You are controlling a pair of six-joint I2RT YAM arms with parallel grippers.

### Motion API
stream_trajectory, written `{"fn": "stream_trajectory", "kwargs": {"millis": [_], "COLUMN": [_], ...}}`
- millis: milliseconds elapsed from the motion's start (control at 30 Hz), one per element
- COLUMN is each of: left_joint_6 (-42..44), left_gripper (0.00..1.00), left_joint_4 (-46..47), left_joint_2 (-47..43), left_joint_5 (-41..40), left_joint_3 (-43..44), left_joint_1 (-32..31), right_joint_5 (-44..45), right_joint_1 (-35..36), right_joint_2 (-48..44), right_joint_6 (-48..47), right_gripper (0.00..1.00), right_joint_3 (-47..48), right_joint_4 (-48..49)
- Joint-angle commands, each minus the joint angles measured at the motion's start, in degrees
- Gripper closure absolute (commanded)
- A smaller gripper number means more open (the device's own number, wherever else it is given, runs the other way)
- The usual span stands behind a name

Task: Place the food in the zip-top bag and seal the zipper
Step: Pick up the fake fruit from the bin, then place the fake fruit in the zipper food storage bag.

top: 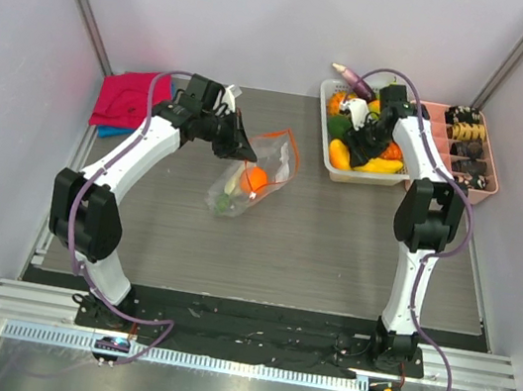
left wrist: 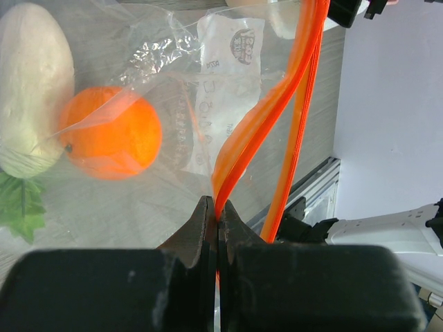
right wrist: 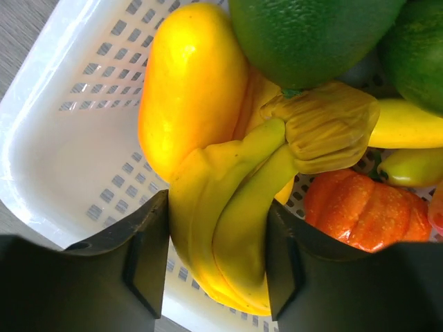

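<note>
The clear zip-top bag [top: 272,162] lies at mid table with an orange [top: 255,178], a white oblong piece [left wrist: 31,76] and a green leaf [left wrist: 21,204] inside. My left gripper [top: 240,145] is shut on the bag's orange-red zipper strip [left wrist: 256,131], pinched between its tips [left wrist: 219,214]. My right gripper [top: 361,152] is down in the white basket [top: 325,126], its jaws closed against both sides of a yellow banana bunch [right wrist: 235,221]. Beside the banana lie a yellow fruit [right wrist: 194,83], a green fruit [right wrist: 304,34] and an orange pumpkin [right wrist: 360,211].
A pink compartment tray [top: 470,150] with small dark items stands right of the basket. A red folded cloth [top: 127,98] lies at the far left. Grey walls enclose the table at the back and sides.
</note>
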Motion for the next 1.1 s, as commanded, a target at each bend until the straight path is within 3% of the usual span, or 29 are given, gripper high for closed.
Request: {"fn": "stream_trajectory", "kwargs": {"millis": [0,367,467,567,600,700,733,800,833,967,1067], "left_joint_6": [0.69,0.69,0.69,0.07,-0.36,-1.33,-1.77,-2.04,-1.95,-2.3,-3.0], "left_gripper": [1.0,1.0,1.0,1.0,1.0,1.0,1.0,1.0,1.0,1.0,1.0], "left_joint_4": [1.34,1.07,1.16,2.03,2.65,3.44,3.53,3.71,3.88,4.94,5.47], "left_joint_2": [-0.33,-0.59,-0.86,-1.12,-1.21,-0.95,-0.86,-0.94,-1.03,-1.3,-0.6], "left_joint_5": [1.71,2.5,2.94,4.17,4.78,5.67,6.45,6.81,6.9,9.7,12.77], "left_joint_3": [0.23,-0.12,0.06,-0.47,-0.64,-1.08,-1.0,-0.91,-0.91,-1.43,-1.61], "left_joint_1": [0.1,0.01,0.1,0.1,0.01,0.1,0.1,0.01,0.1,0.1,0.01], "right_joint_5": [-0.34,-9.99,-15.79,-26.76,-30.45,-39.79,-42.24,-42.53,-42.09,-40.42,-39.54], "right_joint_1": [-0.79,-3.69,-5.79,-9.57,-10.27,-11.42,-11.42,-11.34,-10.99,-6.08,0.94], "right_joint_2": [-3.11,-8.65,-10.67,-14.44,-15.85,-23.49,-26.29,-32.71,-34.04,-36.86,-40.72], "right_joint_6": [0.53,12.37,17.13,27.75,35.26,48.98,61.66,78.33,90.32,98.08,96.7], "right_gripper": [0.6,0.99,0.99,0.99,0.99,0.99,0.99,0.99,0.99,0.99,0.99], "right_joint_3": [4.11,8.85,10.69,9.23,7.82,-3.76,-8.06,-22.47,-26.0,-30.68,-36.48], "right_joint_4": [-0.12,-0.38,-0.03,5.92,9.08,29.87,47.6,70.25,87.59,97.25,106.64]}}
